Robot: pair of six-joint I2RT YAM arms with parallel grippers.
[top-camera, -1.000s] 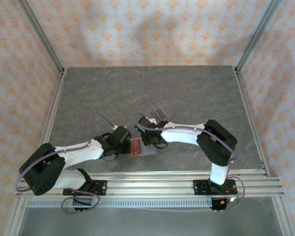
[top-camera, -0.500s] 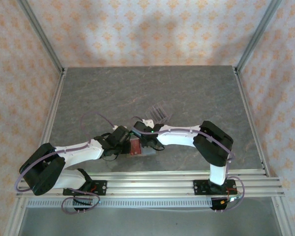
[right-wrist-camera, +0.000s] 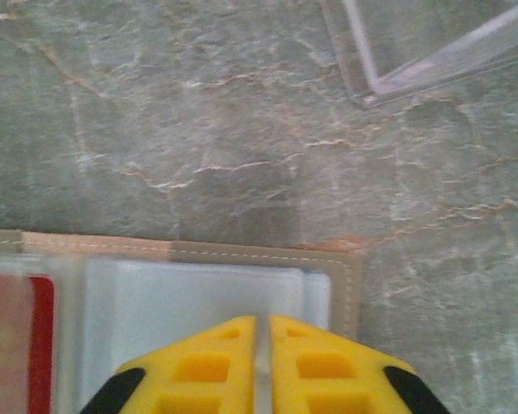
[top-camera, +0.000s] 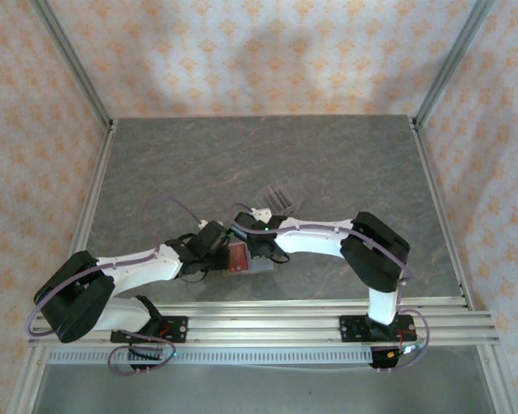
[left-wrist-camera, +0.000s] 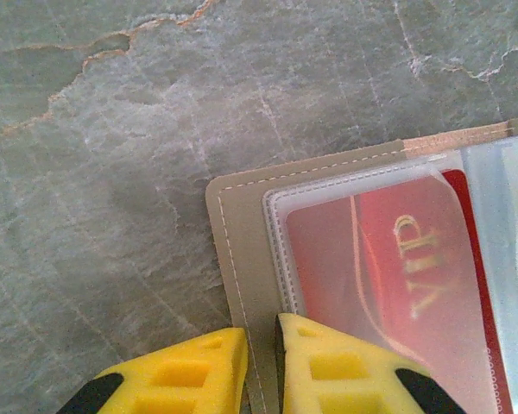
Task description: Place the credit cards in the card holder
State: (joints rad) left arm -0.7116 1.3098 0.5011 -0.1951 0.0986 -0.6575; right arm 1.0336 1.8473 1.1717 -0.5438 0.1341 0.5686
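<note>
The grey stone-patterned table [top-camera: 328, 164] has everything gathered near its front edge, where both arms fold inward toward each other. Between them the card holder [top-camera: 244, 258] lies open and flat with its clear pocket [right-wrist-camera: 198, 302] facing up. The clear slotted stand [top-camera: 277, 194] sits behind it, apart from it. A red credit card [left-wrist-camera: 397, 285] marked VIP sits in the half of the pocket nearer the left arm, seemingly most of the way in.

The left gripper [left-wrist-camera: 261, 335] is clamped on the holder's stitched tan edge, pinning that corner. The right gripper [right-wrist-camera: 262, 326] has its jaws drawn together over the other half of the pocket, which looks empty. A pale sliver shows in the slit between the jaws, but I cannot tell whether it is pinching the plastic or only pressing on it.

Several things could go wrong from here:
- If the right arm pulls or lifts against the left clamp, the thin plastic could crease or tear.
- The same pull could buckle the holder and let the seated card slide back out.
- The left grip looks shallow, right at the border, so a sideways tug might slip the holder free and send it skating over the smooth table
</note>
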